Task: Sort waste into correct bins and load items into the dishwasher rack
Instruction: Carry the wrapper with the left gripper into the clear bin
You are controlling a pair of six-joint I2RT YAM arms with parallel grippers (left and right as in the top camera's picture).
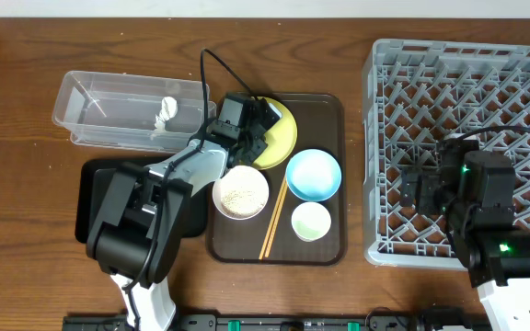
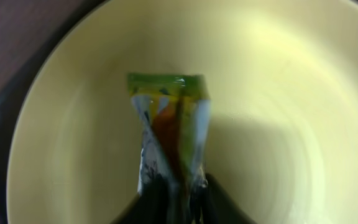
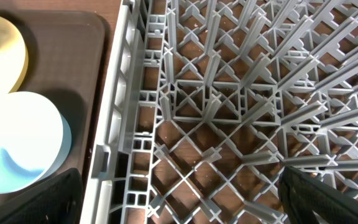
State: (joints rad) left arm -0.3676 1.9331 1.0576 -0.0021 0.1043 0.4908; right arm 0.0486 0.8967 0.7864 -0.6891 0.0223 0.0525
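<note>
My left gripper (image 1: 254, 124) (image 2: 174, 202) is shut on the lower end of the green-and-orange snack wrapper (image 2: 169, 121), right over the round yellow plate (image 1: 285, 140) (image 2: 278, 93). A white tissue wad (image 1: 167, 115) lies in the clear tub (image 1: 109, 110). The black tray (image 1: 93, 198) sits partly under my left arm. The white bowl (image 1: 240, 191) holds rice scraps. The light-blue bowl (image 1: 314, 175) (image 3: 17, 149), the small cup (image 1: 310, 222) and the chopsticks (image 1: 274, 221) lie on the brown tray. My right gripper (image 1: 421, 188) (image 3: 179, 199) is open and empty over the left part of the grey rack (image 1: 467, 83) (image 3: 229, 106).
The brown serving tray (image 1: 329, 115) sits between the black tray and the rack and carries all the dishes. In the right wrist view the rack's left wall (image 3: 120, 112) stands next to the brown tray's edge (image 3: 82, 74). Cables run over the left arm and across the rack.
</note>
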